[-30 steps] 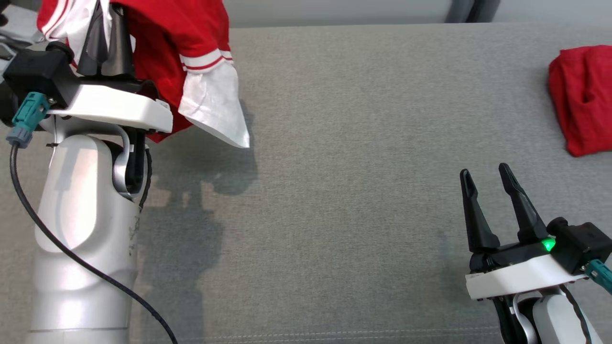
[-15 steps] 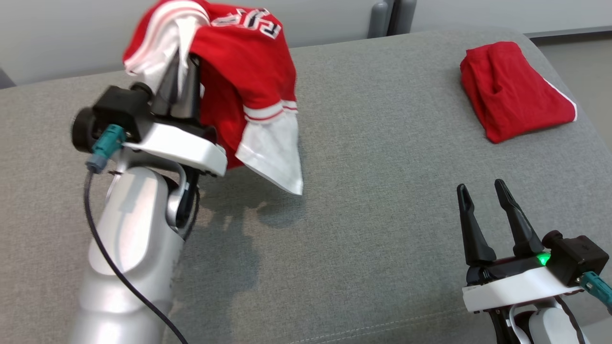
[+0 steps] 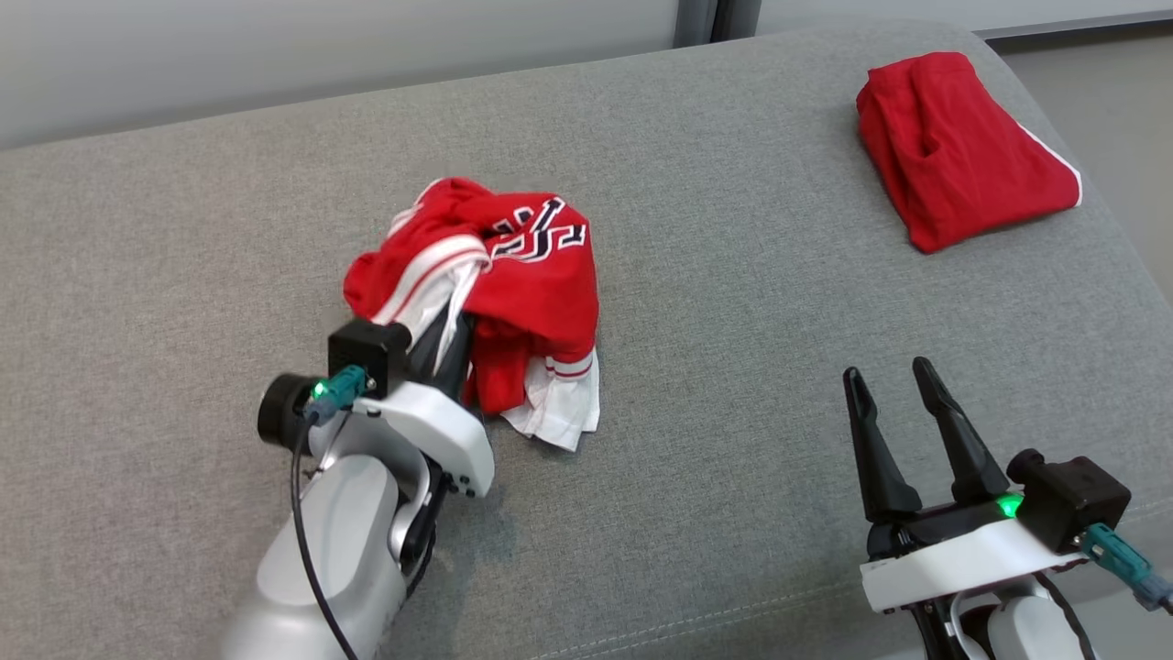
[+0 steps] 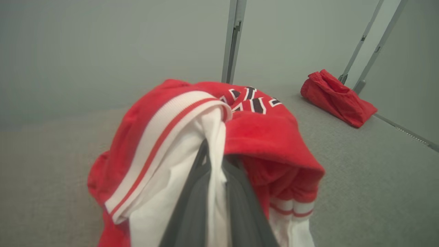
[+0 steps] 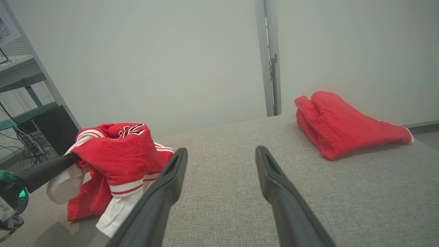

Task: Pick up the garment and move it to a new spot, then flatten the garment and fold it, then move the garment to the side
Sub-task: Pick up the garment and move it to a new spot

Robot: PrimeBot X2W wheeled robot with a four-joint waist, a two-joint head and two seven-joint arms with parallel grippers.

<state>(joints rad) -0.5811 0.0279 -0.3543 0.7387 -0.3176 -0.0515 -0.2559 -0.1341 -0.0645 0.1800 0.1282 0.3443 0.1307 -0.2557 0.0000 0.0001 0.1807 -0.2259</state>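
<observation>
The garment (image 3: 527,280), a red jersey with white sleeves and black-and-white lettering, lies bunched on the grey cushion (image 3: 751,367) left of centre. My left gripper (image 3: 451,323) is shut on a white fold at the near side of the garment (image 4: 271,137), its tips buried in cloth. In the left wrist view the dark fingers (image 4: 192,206) pinch white fabric between them. The right wrist view shows the garment (image 5: 116,154) touching the cushion, with the left gripper's finger (image 5: 44,171) reaching into it. My right gripper (image 3: 887,368) hovers open and empty at the lower right, well apart from the garment.
A second red garment (image 3: 953,147), folded, lies at the cushion's far right corner, also seen as a red garment (image 5: 339,123) ahead of my right gripper (image 5: 221,151). The cushion's right edge (image 3: 1132,266) drops to floor. A shelf (image 5: 20,79) with cables stands far left.
The head camera has moved, shifting the whole picture. My left gripper has brought the garment down from hanging in the air to rest bunched on the cushion. The right gripper stays open.
</observation>
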